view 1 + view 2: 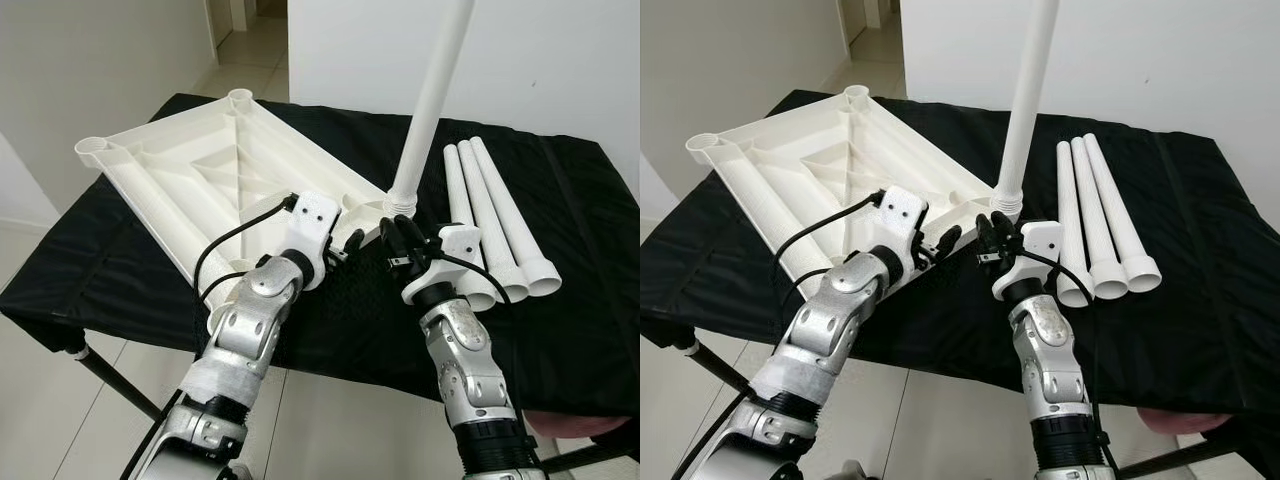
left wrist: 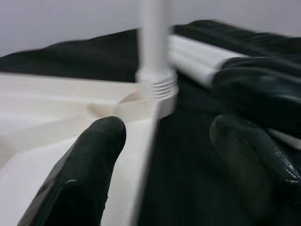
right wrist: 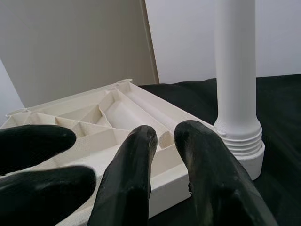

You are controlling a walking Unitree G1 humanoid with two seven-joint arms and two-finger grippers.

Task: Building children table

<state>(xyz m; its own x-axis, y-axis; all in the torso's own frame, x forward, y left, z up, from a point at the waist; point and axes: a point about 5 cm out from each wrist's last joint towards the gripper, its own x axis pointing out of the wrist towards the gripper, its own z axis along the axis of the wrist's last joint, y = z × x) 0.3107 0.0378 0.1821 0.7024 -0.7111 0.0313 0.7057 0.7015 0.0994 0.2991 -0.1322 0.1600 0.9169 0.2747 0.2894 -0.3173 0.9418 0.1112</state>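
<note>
Upturned white tabletop [image 1: 200, 175] on the black cloth [image 1: 560, 300], left gripper [image 1: 350, 243] parted astride its near edge; one leg [image 1: 430, 100] upright in the corner socket just beyond the right gripper [image 1: 392, 238], fingers slightly apart, holding nothing; three loose legs [image 1: 500, 220] lying to its right.

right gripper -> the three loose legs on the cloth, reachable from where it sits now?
Probably yes. The right gripper sits at the foot of the upright leg, and the three loose legs lie flat on the black cloth on its outer side, with nothing between. Their wide ends point toward the robot.
</note>
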